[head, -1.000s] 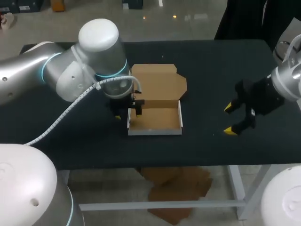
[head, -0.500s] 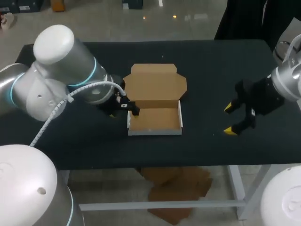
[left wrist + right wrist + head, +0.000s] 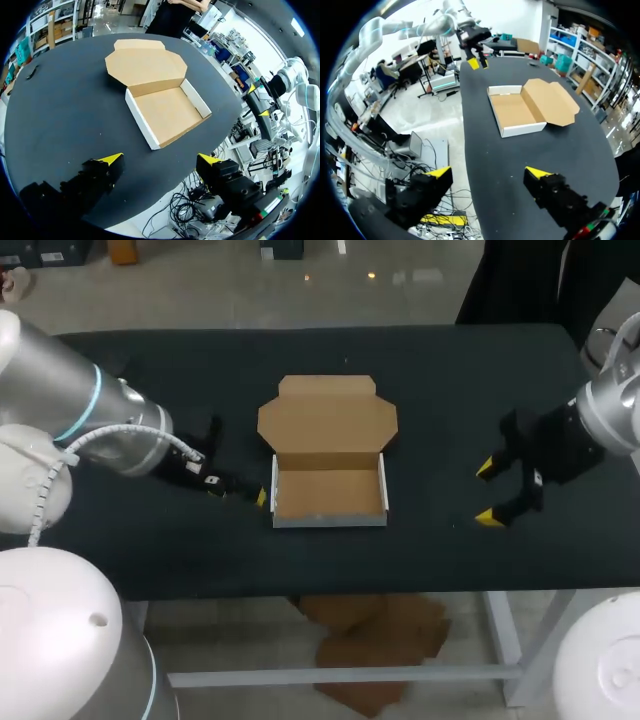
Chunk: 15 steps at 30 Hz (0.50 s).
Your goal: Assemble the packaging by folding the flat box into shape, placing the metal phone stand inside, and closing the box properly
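Our left tool (image 3: pixel 160 159) has backed off the box (image 3: pixel 330 490), fingers apart, empty; right tool (image 3: pixel 487 493) unmoved, also apart; box sits mid-counter (image 3: pixel 450 390), tray formed, lid open; we see a dark stand at the back left, so loading looks next.

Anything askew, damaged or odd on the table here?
Nothing stands out. The brown cardboard box with white walls sits square, lid open, tray empty. The left tool and right tool are open, neither touching it.
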Each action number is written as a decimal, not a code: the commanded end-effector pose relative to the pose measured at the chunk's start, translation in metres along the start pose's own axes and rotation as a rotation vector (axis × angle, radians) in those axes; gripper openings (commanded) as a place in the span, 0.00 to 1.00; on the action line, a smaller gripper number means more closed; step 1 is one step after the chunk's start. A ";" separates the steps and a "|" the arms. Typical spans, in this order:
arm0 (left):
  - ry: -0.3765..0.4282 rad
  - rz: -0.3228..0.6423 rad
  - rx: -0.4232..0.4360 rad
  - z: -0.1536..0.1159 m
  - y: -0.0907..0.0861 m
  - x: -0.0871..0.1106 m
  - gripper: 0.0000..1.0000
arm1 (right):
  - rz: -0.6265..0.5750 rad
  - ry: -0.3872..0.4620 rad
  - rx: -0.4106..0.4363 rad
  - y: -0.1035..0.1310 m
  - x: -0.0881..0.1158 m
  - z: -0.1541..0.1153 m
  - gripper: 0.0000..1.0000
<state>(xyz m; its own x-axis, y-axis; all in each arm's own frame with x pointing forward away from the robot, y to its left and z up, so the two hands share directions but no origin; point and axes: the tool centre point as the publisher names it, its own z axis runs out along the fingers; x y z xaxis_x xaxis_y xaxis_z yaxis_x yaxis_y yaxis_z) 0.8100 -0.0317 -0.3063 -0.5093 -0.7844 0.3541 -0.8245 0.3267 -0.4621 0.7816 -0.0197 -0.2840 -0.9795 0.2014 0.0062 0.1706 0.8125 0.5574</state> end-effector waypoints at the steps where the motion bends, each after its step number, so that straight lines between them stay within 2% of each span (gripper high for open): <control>1: 0.016 0.021 0.070 -0.029 0.018 0.000 1.00 | -0.001 0.004 -0.004 0.000 -0.001 -0.001 1.00; 10: -0.003 0.024 0.084 -0.057 0.035 0.002 1.00 | 0.138 -0.035 -0.011 -0.003 -0.003 -0.019 1.00; 15: -0.041 -0.023 0.086 -0.072 0.038 0.002 1.00 | 0.228 -0.079 0.043 -0.009 -0.001 -0.033 1.00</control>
<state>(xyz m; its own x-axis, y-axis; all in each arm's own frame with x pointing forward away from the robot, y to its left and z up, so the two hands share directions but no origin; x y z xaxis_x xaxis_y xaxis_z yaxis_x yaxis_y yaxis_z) 0.7753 0.0092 -0.2780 -0.4929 -0.7968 0.3495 -0.8121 0.2772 -0.5135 0.7875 -0.0428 -0.2718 -0.9158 0.3930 0.0828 0.3736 0.7580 0.5346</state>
